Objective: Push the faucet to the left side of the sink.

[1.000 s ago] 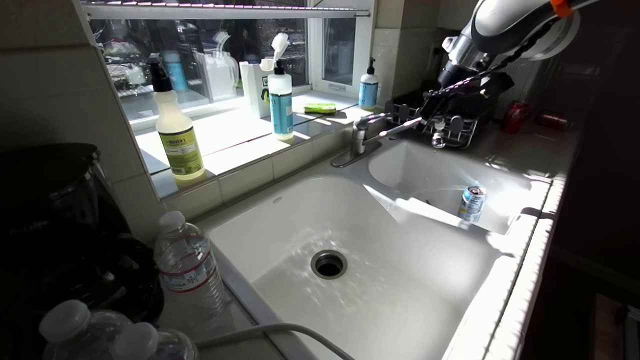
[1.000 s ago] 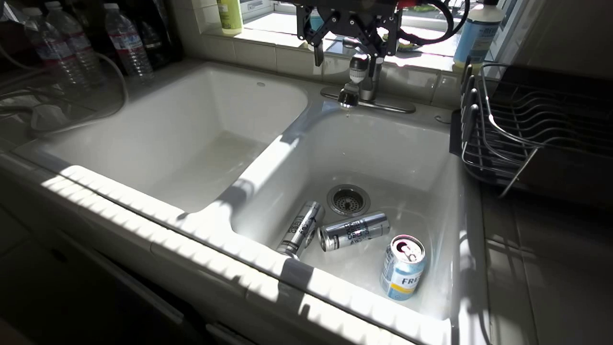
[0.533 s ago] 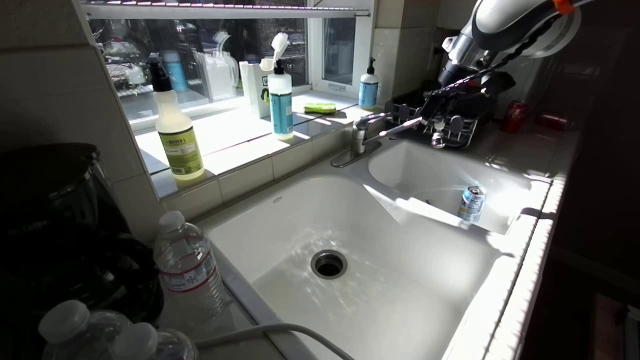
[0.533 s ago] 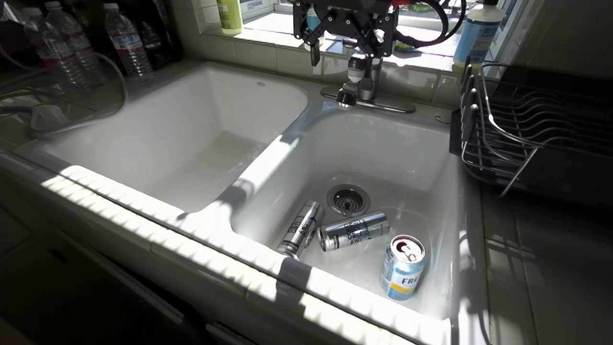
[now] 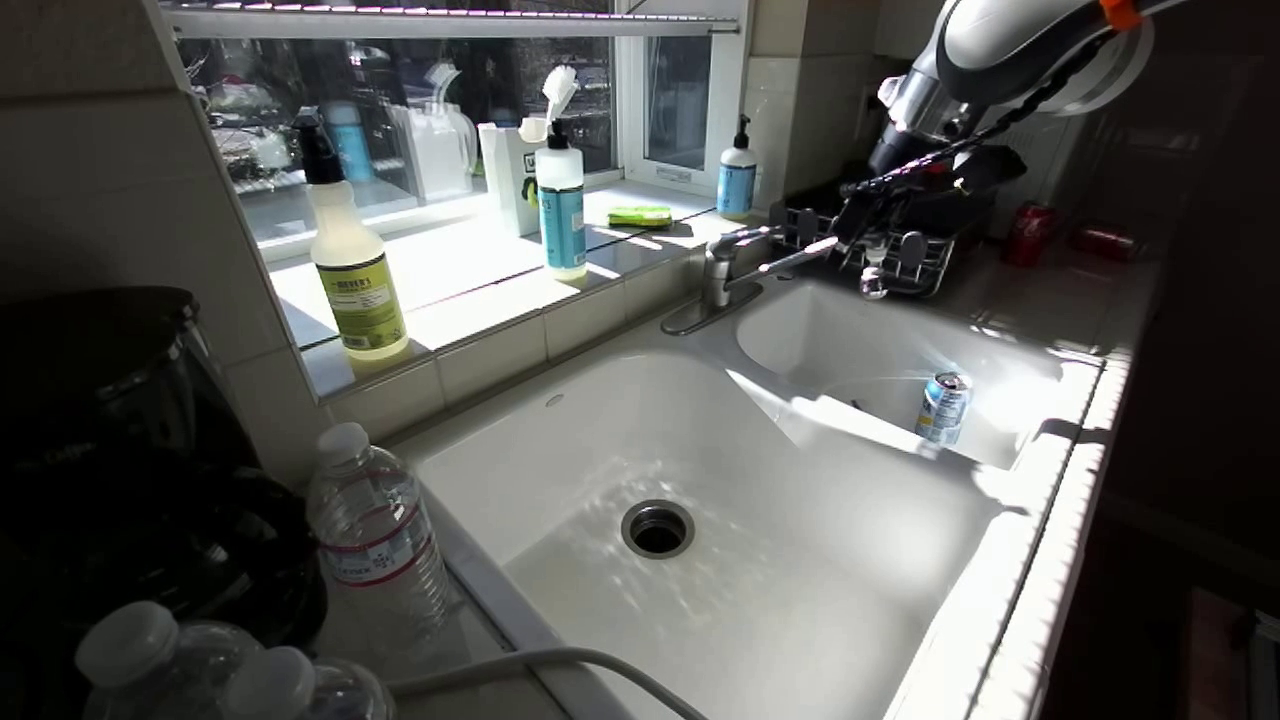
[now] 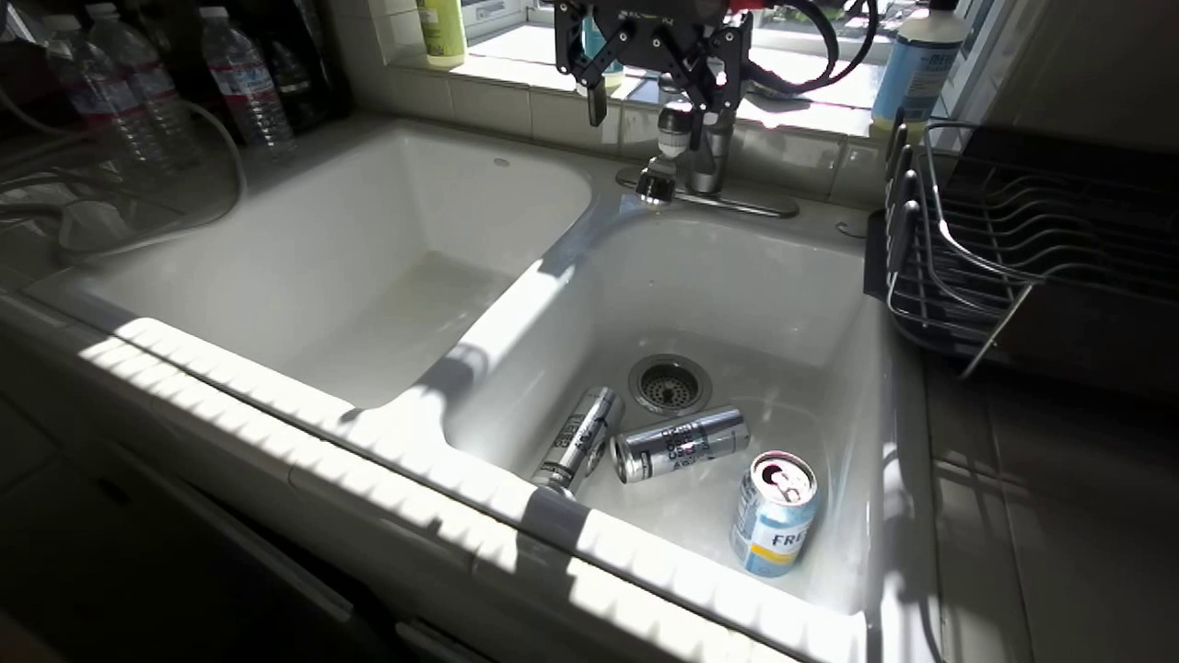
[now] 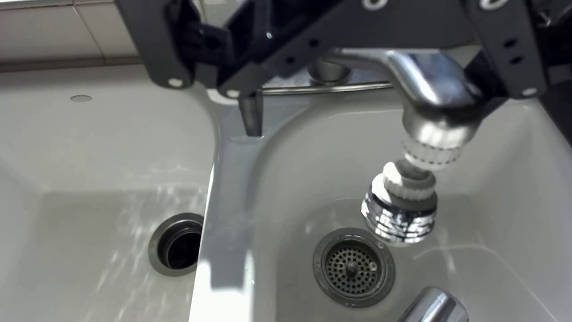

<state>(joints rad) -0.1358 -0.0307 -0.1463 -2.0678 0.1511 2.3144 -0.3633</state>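
The chrome faucet (image 6: 705, 170) stands at the back of the white double sink (image 6: 502, 313), its spout over the smaller basin near the divider. It also shows in an exterior view (image 5: 718, 285). My gripper (image 6: 647, 118) is open above the back rim, with the spout between its spread fingers. In the wrist view, my gripper (image 7: 366, 112) straddles the spout (image 7: 429, 85). The left fingertip (image 7: 253, 118) is well apart from it, over the divider. The right finger is close against the spout's right side and seems to touch it; its tip is hidden behind the spout.
Two silver cans (image 6: 682, 444) lie and a blue can (image 6: 776, 516) stands in the smaller basin. A dish rack (image 6: 976, 230) stands at the right. Soap bottles (image 5: 562, 215) line the window sill. Water bottles (image 5: 380, 540) and a grey cable (image 5: 560, 655) are beside the wide basin.
In an exterior view my gripper and the spout's end have both moved a little to the left. The gripper has stayed open. The cans have not moved.
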